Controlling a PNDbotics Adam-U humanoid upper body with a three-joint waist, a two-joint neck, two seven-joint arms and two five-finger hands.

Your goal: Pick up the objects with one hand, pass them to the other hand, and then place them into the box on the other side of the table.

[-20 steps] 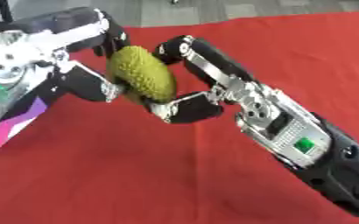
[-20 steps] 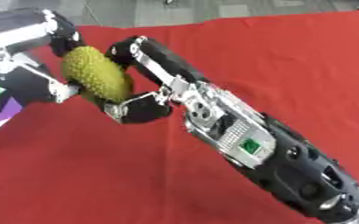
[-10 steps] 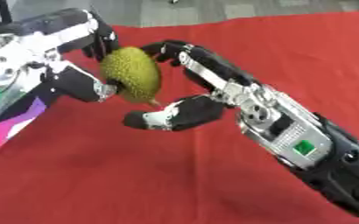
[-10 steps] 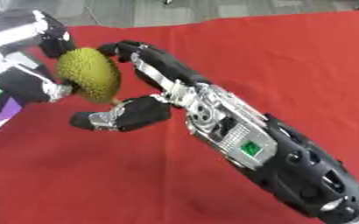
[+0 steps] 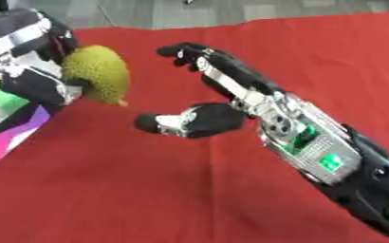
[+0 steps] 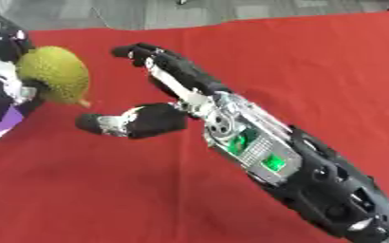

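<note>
A bumpy yellow-green fruit [image 5: 98, 75], like a small durian, hangs above the red cloth at the upper left. My left hand [image 5: 33, 61] is curled round it from the left side. My right hand [image 5: 231, 102] reaches in from the lower right, open, with fingers stretched toward the top and the thumb [image 5: 169, 122] pointing left. It is apart from the fruit, a short gap to its right. A box [image 5: 11, 128] with purple and pink panels shows at the left edge, below the left hand.
A red cloth [image 5: 189, 190] covers the table. Its far edge runs along the top, with grey floor [image 5: 148, 12] beyond. The right forearm [image 5: 339, 166] crosses the lower right of the view.
The right hand has let go of the fruit and spread open, staying nearly in place. The left hand now holds the fruit alone and has carried it leftward toward the box.
</note>
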